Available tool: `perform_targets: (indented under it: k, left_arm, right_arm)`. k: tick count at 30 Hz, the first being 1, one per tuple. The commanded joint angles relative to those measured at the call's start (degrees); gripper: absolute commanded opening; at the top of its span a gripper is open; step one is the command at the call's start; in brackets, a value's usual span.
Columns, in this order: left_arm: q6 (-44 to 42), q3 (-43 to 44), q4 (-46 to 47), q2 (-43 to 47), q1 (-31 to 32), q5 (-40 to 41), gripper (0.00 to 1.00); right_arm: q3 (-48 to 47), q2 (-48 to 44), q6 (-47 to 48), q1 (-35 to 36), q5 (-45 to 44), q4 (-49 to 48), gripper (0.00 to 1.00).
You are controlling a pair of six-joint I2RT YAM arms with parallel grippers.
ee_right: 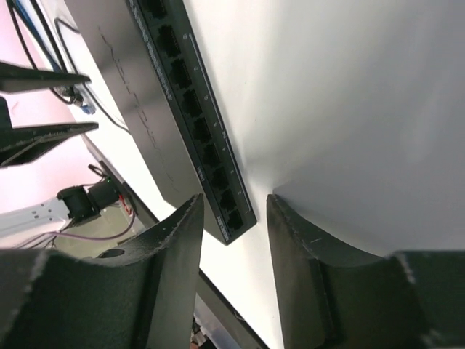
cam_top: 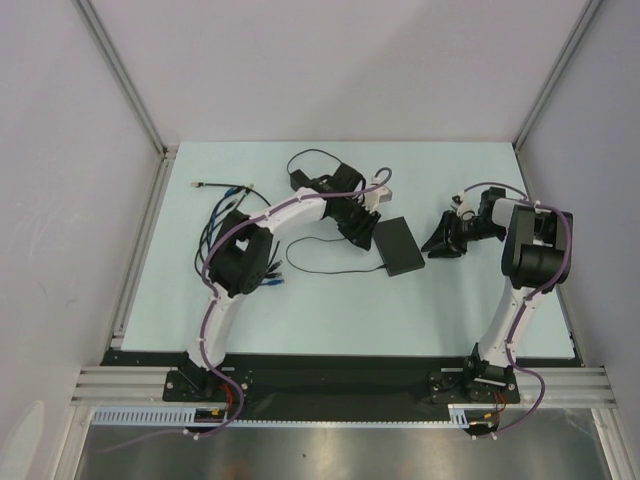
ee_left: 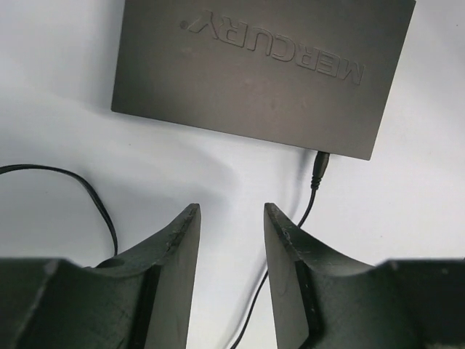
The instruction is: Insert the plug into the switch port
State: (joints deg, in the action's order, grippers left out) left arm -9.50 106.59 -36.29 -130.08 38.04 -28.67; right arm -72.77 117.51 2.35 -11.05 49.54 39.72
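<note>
mercury switch (cam_top: 398, 246) right of bench (cam_top: 330, 310) middle, power lead (ee_left: 315, 180) plugged in. left jaws apart, empty; right jaws apart, facing port row (ee_right: 192, 109).

Switch (ee_left: 254, 80): matt dark plastic casing, smooth, moulded lettering. Left gripper fingers (ee_left: 174, 276): matt black plastic, edges scuffed. Cable (ee_left: 102, 211): thin black sheath, slight sheen. Table (cam_top: 470, 310): smooth pale matt surface. Arm shells (cam_top: 213, 320): glossy white plastic. Rail (cam_top: 120, 385): bare metal.
</note>
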Motion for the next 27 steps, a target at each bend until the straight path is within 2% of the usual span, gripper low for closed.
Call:
perform_targets:
  k: [1, 8, 16, 19, 22, 24, 25, 27]
  left_arm:
    - [0.27, 2.39, -0.87, -1.47, 0.63, -0.69, 0.44]
    - [-0.09, 8.45, 1.21, -5.7, 0.63, -0.25, 0.46]
    - [4.4, 19.17, 8.08, -14.75, 1.68, -4.91, 0.5]
    - [4.13, 22.61, 8.52, -14.59, 3.53, -7.18, 0.54]
    - [7.99, 20.51, 9.92, -10.39, 2.74, -9.12, 0.55]
    - [9.23, 15.43, 10.54, -6.52, 0.3, -9.48, 0.55]
    - [10.8, 13.14, 12.02, -4.41, -0.85, -10.18, 0.55]
    - [13.43, 5.15, 15.18, 3.76, -4.79, -11.06, 0.55]
  right_arm:
    - [-1.67, 0.52, -1.55, 0.76, -3.65, -4.3, 0.42]
    - [0.96, 0.17, -0.24, 3.31, -6.47, -5.54, 0.35]
    - [9.75, -4.3, 0.64, 5.6, -4.37, -5.18, 0.35]
    - [12.21, -6.93, 0.99, 7.97, -2.96, -4.92, 0.36]
    - [12.31, -9.48, 2.91, 10.77, -1.99, -3.26, 0.37]
    - [11.69, -10.63, 4.58, 10.87, -1.73, -0.29, 0.38]
    - [9.86, -11.25, 8.25, 10.44, -1.73, 1.83, 0.38]
    - [6.44, -13.09, 12.57, 9.82, -1.72, 8.22, 0.4]
